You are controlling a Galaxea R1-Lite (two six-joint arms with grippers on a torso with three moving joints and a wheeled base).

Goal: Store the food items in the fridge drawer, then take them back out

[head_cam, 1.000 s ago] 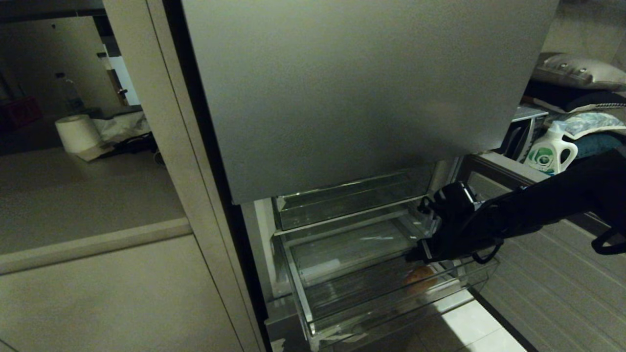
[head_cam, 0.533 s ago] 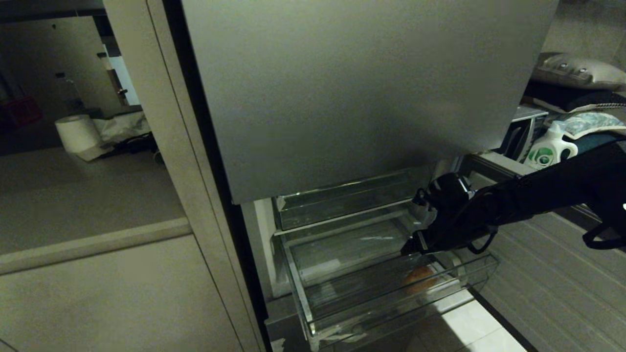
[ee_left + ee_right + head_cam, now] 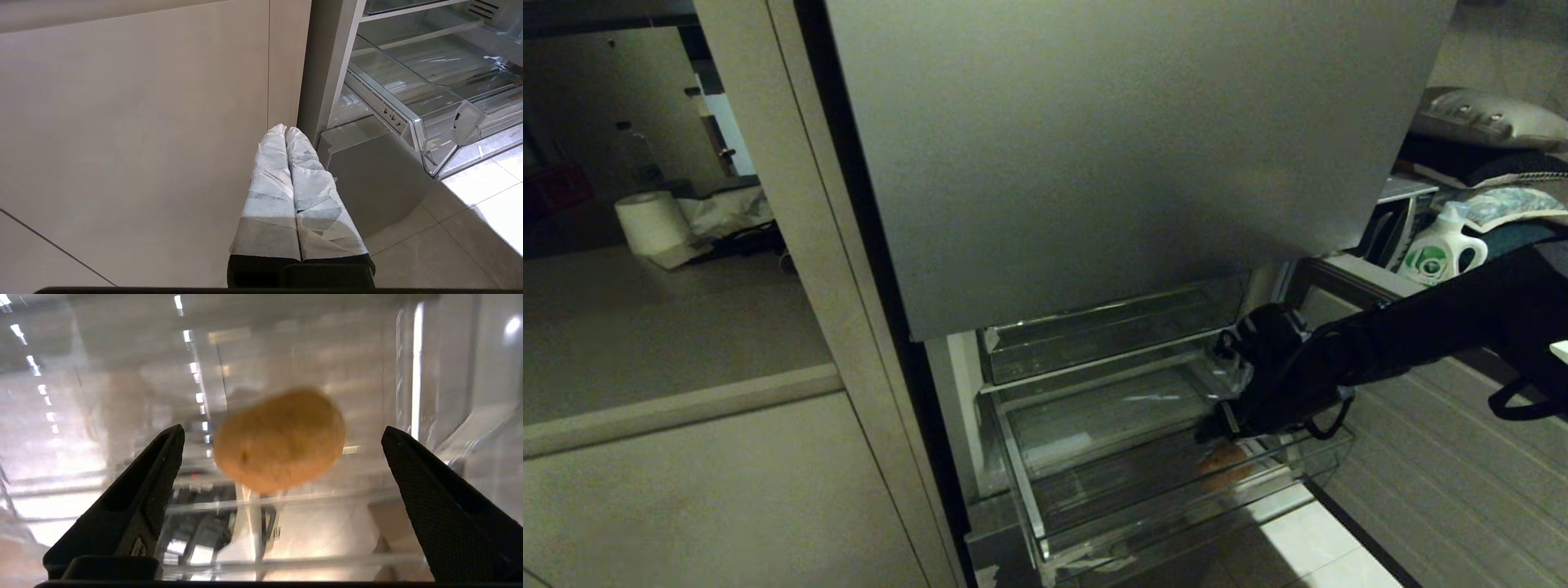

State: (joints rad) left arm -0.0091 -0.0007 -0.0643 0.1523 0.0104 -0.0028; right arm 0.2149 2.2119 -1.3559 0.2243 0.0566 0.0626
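From the head we look down and forward at the fridge door and the pulled-out drawer. Our left wrist camera sits low, beside the cabinet, facing the same drawer from its side. Our right wrist camera looks from close range into that drawer, at the potato.

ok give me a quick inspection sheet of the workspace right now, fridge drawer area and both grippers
surface: pale tile floor under the pulled-out fridge drawer.
job's things: one orange-brown food item on the drawer floor, near its right end.
clutter: nothing seen in the drawer besides it.
grippers: right gripper open, fingers either side of the food item, not touching; left gripper shut, parked by the cabinet.
cables: black loop at the right wrist.
surroundings: detergent bottle, paper roll.
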